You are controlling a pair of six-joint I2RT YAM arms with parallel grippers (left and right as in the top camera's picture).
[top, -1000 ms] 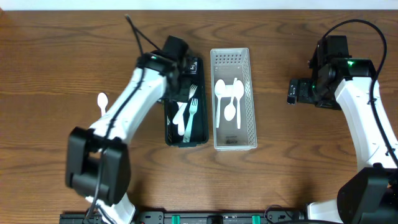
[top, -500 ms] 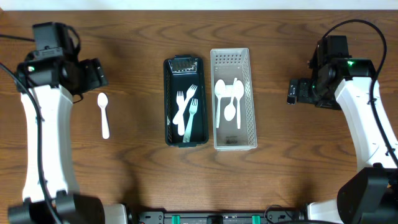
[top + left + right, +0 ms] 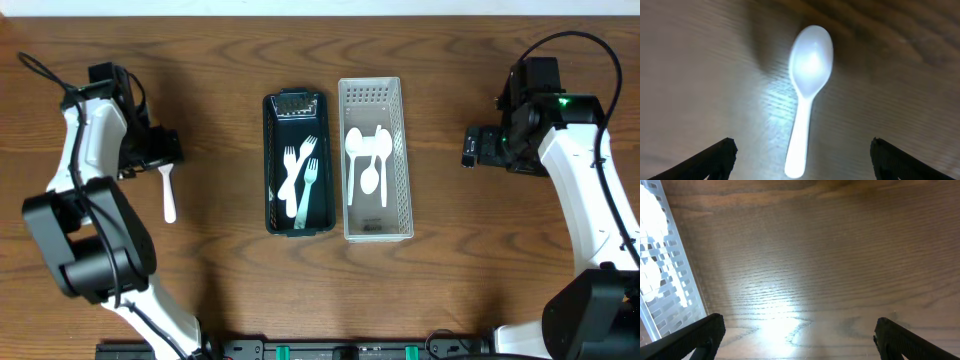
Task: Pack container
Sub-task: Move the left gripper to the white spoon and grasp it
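A loose white plastic spoon [image 3: 169,200] lies on the wooden table at the left. In the left wrist view the spoon [image 3: 809,75] lies bowl away, its handle end between my fingers. My left gripper [image 3: 166,152] hovers over the spoon's bowl, open and empty [image 3: 802,147]. The black container [image 3: 271,200] holds white forks [image 3: 303,175]. The white perforated container [image 3: 400,190] beside it holds three white spoons [image 3: 368,160]. My right gripper [image 3: 468,147] is open and empty [image 3: 797,330] above bare table, right of the white container.
The white container's perforated wall [image 3: 662,275] shows at the left edge of the right wrist view. The two containers stand side by side, a narrow gap between them, in the table's middle. Bare wood lies all around them.
My left arm has swung from over the black container out to the left and now sits over the loose spoon. The right arm has not moved.
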